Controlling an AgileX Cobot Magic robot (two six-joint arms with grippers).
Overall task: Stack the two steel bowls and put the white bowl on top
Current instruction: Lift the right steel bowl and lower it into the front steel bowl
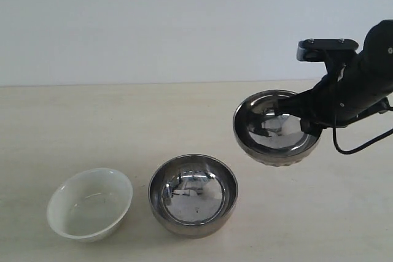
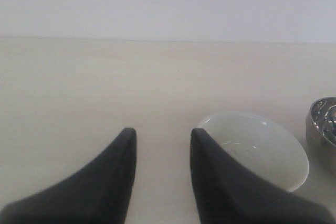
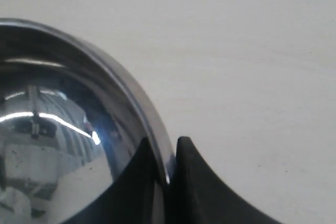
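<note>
My right gripper (image 1: pixel 314 126) is shut on the rim of the ribbed steel bowl (image 1: pixel 276 128) and holds it tilted in the air, up and to the right of the smooth steel bowl (image 1: pixel 193 195), which rests on the table. In the right wrist view the two fingers pinch the ribbed bowl's (image 3: pixel 63 145) rim, one inside and one outside, at my right gripper (image 3: pixel 167 153). The white bowl (image 1: pixel 90 204) sits at the front left. My left gripper (image 2: pixel 163 137) is open and empty over bare table, beside the white bowl (image 2: pixel 262 148); it is out of the exterior view.
The beige table (image 1: pixel 123 127) stretches back to a plain pale wall. A black cable (image 1: pixel 362 145) loops under the right arm. The smooth steel bowl's edge (image 2: pixel 323 124) shows at the side of the left wrist view.
</note>
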